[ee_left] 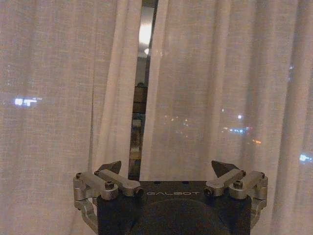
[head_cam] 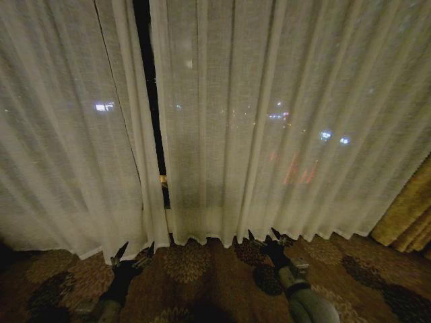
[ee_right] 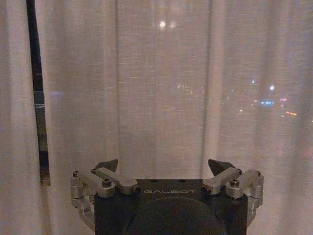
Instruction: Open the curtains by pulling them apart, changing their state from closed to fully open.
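**Curtains barely parted, both claws spread and empty**

Hardly begun, by the look of it. Two sheer cream panels hanging floor-length across the window: left curtain [head_cam: 67,134] and right curtain [head_cam: 283,121], with only a narrow dark gap [head_cam: 151,101] between their inner edges, set left of the picture's middle in the head view. Night window and a few city lights visible through the slit and, faintly, through the weave itself. Hems resting on or just above the patterned carpet [head_cam: 202,282].

Left gripper [head_cam: 134,252] held low near the hem of the left panel, just to the left of the gap; fingers splayed wide, gripping nothing. Same seen in the left wrist view, left gripper [ee_left: 166,169] spread with the slit straight ahead between its tips. Right gripper [head_cam: 263,236] low before the right panel, close to its hem, likewise released and empty; in the right wrist view, right gripper [ee_right: 162,166] facing plain fabric, the gap off to one side.

Left to do, as a judgement: nearly everything, namely taking hold of each inner edge and drawing both panels outward.

Count: two sheer curtains, one gap, two grippers, one golden drape [head_cam: 407,215] at the far right, apart from the task.
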### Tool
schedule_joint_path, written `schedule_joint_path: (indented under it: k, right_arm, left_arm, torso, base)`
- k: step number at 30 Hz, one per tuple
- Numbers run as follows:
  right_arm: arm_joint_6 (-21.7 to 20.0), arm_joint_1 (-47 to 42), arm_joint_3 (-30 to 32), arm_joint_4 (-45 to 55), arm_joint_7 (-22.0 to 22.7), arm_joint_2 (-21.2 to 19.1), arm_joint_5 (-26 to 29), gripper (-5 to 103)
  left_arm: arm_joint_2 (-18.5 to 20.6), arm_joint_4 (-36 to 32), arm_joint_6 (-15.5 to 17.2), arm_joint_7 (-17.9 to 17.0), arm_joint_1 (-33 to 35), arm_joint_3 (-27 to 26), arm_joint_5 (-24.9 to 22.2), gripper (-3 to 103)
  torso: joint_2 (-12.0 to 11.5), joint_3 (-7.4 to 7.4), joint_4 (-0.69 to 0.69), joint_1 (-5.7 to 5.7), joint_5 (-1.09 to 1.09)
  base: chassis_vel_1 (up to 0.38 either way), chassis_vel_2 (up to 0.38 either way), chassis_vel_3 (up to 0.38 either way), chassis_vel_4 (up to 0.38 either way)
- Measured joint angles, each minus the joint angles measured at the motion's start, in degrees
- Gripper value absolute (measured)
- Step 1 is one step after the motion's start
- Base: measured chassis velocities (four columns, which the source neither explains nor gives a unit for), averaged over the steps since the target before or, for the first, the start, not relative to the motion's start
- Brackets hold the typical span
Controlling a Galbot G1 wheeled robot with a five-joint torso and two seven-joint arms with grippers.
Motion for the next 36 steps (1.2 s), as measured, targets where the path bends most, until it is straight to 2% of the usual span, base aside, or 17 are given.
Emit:
schedule_joint_path:
  k: [36]
  right_arm:
    - [0.4,-0.5,-1.6,-0.1,-0.6,0.3,-0.6,100]
  left_arm:
    - [-0.6,0.0,-0.9,0.0,0.4,-0.2,0.0,100]
  torso:
    - [0.0,0.01,-0.01,0.01,-0.01]
  base:
    - [-0.074,0.189,0.073,-0.192]
